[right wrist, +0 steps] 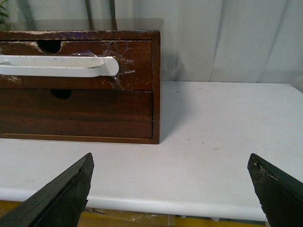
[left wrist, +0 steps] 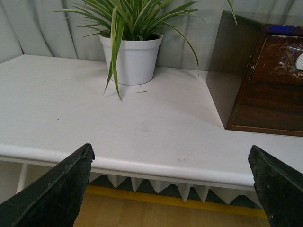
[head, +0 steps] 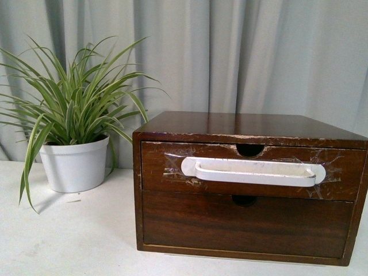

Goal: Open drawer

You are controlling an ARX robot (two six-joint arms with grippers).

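The upper drawer (head: 154,168), with its taped white handle (head: 253,171), sits closed in the wooden cabinet (head: 247,123) on the white counter (head: 75,230), beside a potted spider plant (head: 75,115). The left tool (left wrist: 170,150) and right tool (right wrist: 170,158) both hang before the counter's near edge, jaws spread wide, holding nothing.

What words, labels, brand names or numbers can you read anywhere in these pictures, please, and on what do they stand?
None: no writing shows in any view.
The drawer, its white handle, the lower drawer and the plant pot are all blank; the marks around the handle are only crinkled tape.
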